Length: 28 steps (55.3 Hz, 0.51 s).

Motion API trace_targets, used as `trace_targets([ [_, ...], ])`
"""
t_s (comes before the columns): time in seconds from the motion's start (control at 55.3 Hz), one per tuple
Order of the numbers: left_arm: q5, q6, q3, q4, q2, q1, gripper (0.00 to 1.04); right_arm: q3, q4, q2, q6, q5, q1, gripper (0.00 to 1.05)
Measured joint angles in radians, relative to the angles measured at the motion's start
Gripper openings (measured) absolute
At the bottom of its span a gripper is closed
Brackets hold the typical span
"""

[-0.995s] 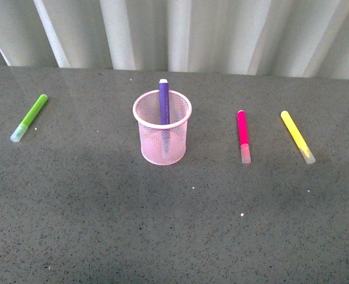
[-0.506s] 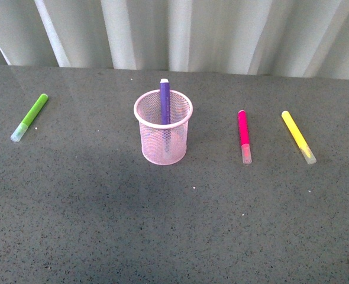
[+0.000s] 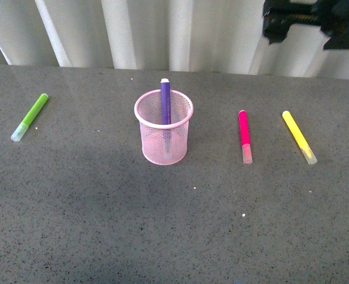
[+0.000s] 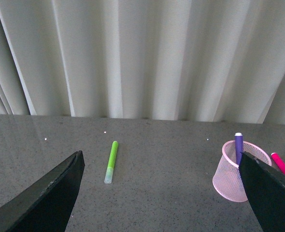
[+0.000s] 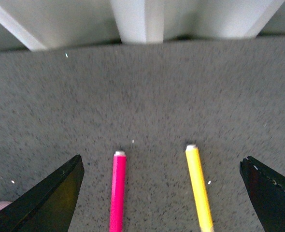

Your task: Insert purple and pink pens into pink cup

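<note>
Pale pleated curtains hung behind a dark grey speckled counter [image 3: 103, 225]. At its middle stood the pink cup [image 3: 151, 142], with the purple pen [image 3: 165, 97] already upright inside, its tip above the rim. The pink pen [image 3: 244, 133] lay flat on the counter to the cup's right, well apart from it, clear cap toward the robot. Half the job looked done, and picking up the pink pen appeared to be the step in hand. The right pincer [image 5: 161, 162] hung above that pen, jaws spread wide and empty. It would need to lower, centre on the pink barrel and close. A yellow marker [image 3: 299, 136] lay near the pink pen without touching it, the likeliest wrong grab. The left pincer [image 4: 160, 157], also spread and empty, faced a green marker [image 3: 30, 116] lying far to the left, out of the way.
</note>
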Motion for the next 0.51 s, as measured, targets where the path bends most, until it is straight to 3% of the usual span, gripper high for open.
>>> trace_targets([
  [0.163, 0.000, 0.000, 0.000, 0.000, 0.000, 0.000, 0.98, 0.064, -0.083, 0.130, 0.076, 0.033, 0.019, 0.98],
  [0.506, 0.000, 0.000, 0.000, 0.000, 0.000, 0.000, 0.98, 0.117, -0.081, 0.229, 0.149, 0.039, 0.052, 0.98],
])
